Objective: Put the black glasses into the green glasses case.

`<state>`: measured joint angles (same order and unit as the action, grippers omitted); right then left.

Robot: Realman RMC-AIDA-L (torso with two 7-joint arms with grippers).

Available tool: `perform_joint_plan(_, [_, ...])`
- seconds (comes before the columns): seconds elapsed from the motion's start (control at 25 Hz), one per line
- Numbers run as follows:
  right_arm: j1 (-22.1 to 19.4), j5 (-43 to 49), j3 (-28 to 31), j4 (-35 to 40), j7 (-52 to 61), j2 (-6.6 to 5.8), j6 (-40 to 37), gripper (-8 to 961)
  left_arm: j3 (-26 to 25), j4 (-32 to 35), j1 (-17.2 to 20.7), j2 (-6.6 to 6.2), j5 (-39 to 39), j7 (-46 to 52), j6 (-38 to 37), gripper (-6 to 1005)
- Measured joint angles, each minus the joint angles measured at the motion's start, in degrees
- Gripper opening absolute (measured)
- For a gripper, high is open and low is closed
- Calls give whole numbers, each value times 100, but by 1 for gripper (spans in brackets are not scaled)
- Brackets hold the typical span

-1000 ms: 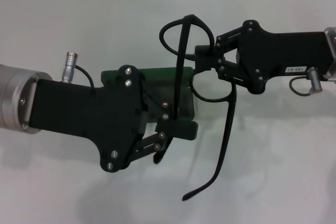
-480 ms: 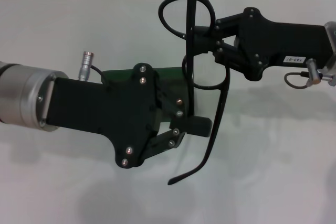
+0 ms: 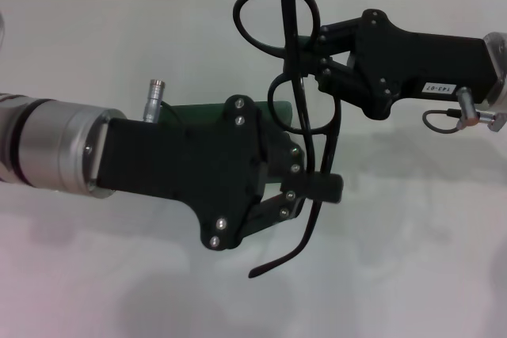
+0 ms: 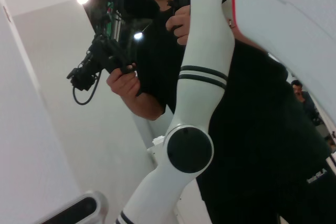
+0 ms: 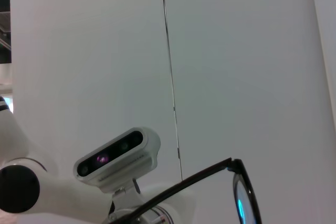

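Closest to us, the left gripper (image 3: 310, 195) sits right over the green glasses case (image 3: 190, 111), fingers shut; it hasn't got hold of the case, which is mostly hidden under it. Just past that, the right gripper (image 3: 305, 59) is pinched shut on the black glasses (image 3: 295, 77), one temple arm held in the left fingers, the other dangling down past them, above the white table (image 3: 412, 235).

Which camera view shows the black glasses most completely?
The head view: the black glasses appear whole there, both lenses and both temple arms, held by the right gripper above the green glasses case. The right wrist view shows only part of one lens and one temple arm. The left wrist view shows none of them.
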<state>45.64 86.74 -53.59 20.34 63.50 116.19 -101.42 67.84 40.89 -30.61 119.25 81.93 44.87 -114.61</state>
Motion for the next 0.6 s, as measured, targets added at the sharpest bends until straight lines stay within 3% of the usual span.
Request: perform_joint_plan(0.6, [-1, -67, -80, -28, -4, 0, 20, 96, 28, -32, -20, 63, -124, -22, 616, -2])
